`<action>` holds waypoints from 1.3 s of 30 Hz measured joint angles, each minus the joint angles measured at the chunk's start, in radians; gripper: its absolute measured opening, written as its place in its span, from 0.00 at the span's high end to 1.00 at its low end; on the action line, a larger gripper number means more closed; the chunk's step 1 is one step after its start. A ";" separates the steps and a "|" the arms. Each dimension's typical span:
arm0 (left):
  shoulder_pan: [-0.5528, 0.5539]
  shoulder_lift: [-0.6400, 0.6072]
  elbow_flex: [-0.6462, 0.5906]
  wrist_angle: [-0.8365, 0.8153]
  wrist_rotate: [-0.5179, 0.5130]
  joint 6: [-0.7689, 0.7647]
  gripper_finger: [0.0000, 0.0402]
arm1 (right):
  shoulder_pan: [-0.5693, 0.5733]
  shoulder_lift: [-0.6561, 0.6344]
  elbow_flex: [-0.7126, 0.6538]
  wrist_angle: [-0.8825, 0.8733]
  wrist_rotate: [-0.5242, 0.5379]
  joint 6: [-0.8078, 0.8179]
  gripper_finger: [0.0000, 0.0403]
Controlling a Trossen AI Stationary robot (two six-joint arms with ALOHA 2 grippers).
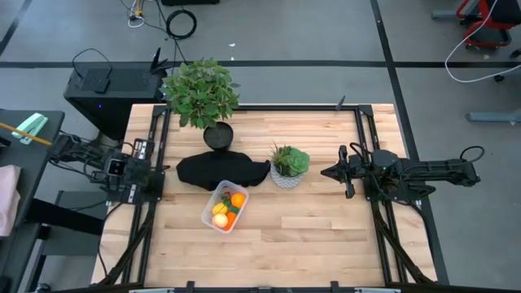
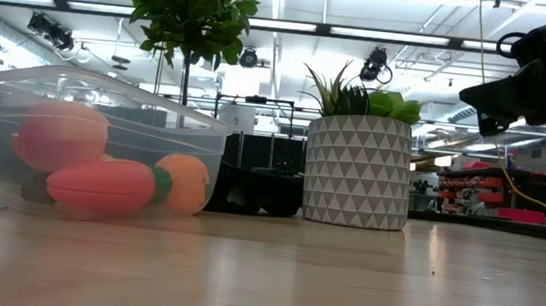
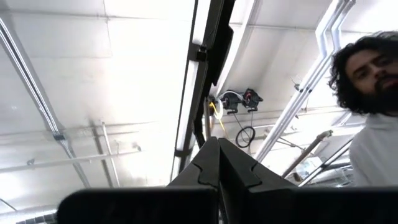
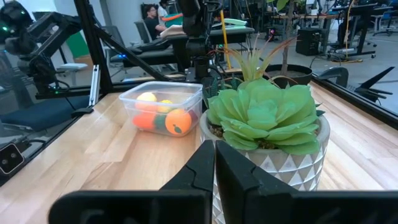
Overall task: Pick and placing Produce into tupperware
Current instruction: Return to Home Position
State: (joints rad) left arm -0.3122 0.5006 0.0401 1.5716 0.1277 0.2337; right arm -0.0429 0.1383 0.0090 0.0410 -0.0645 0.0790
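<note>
**Table** [image 1: 326, 236]: pale wooden top with dark rails down its left and right sides in the high view.

**Tupperware** [image 1: 209, 201]: clear, with rounded corners. It sits just left of centre and slightly below the middle of the high view, turned at an angle. In the low view it fills the left side.

**Produce** [image 1: 228, 209]: every piece in view lies inside the tupperware.
- Round orange [image 1: 237, 199]: at the upper right end of the container.
- Yellow piece [image 1: 220, 209]: near the container's middle.
- Pink-red round fruit [image 2: 59, 132]: shown in the low view, resting above the carrot.
- Carrot [image 2: 104, 185]: lies on its side, green top toward the orange.

**Black cloth** [image 1: 203, 171]: spread just above the tupperware in the high view.

**Tall leafy plant** [image 1: 202, 91]: stands in a dark pot at upper centre, at the cloth's upper edge.

**Succulent** [image 1: 291, 160]: sits in a white patterned pot at the centre of the high view, to the upper right of the container and just beside the cloth's right end.

**Left gripper** [image 3: 218, 149]: the arm is folded at the table's left edge in the high view. The fingers are pressed together, hold nothing and point up at the ceiling. A person shows beyond them.

**Right gripper** [image 1: 329, 172]: at the right of centre in the high view, aimed at the succulent but clear of it. In the low view it is at the upper right, raised above the table. The fingers are pressed together and hold nothing.
</note>
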 joint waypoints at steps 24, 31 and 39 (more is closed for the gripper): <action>0.337 -0.026 -0.032 -0.322 -0.029 -0.423 0.99 | 0.000 0.000 0.000 0.000 0.000 0.000 0.94; 0.523 -0.022 -0.033 -0.587 -0.038 -0.609 0.99 | 0.000 0.000 0.000 0.000 0.000 0.000 0.94; 0.477 -0.022 -0.033 -0.809 -0.152 -0.542 0.99 | 0.000 0.000 0.000 0.000 0.000 0.000 0.94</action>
State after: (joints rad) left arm 0.1643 0.4782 0.0074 0.7627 -0.0245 -0.3085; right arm -0.0427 0.1383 0.0090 0.0410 -0.0644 0.0791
